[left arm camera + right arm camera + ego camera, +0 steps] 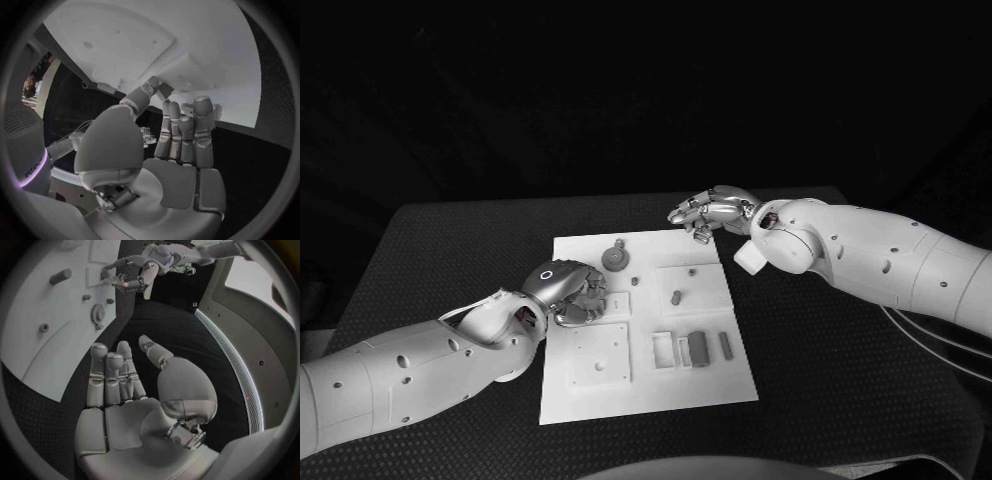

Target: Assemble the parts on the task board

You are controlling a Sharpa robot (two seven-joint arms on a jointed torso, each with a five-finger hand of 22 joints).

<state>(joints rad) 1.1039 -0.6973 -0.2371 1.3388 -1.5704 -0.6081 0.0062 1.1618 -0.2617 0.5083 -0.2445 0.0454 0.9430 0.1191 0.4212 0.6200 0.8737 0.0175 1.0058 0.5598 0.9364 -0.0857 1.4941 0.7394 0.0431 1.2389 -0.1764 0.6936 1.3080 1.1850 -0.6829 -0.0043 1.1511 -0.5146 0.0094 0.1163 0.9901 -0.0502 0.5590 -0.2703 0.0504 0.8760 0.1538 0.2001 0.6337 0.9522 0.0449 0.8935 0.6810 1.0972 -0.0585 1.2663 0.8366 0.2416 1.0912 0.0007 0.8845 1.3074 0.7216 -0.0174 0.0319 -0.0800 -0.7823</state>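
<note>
The left hand (564, 290) rests on the white task board (718, 375), perhaps touching a small part, the right hand (714, 211) hovers empty past its far corner, and a gear (615, 260) and loose blocks (708, 346) still wait nearby.

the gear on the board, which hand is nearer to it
Left. The left hand rests on the task board just below the gear; the right hand hovers off the board's far right corner.

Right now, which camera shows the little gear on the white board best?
The head view: the gear lies in plain sight on the board, beside the left hand. The right wrist view shows it small and bent; in the left wrist view I cannot make it out.
</note>
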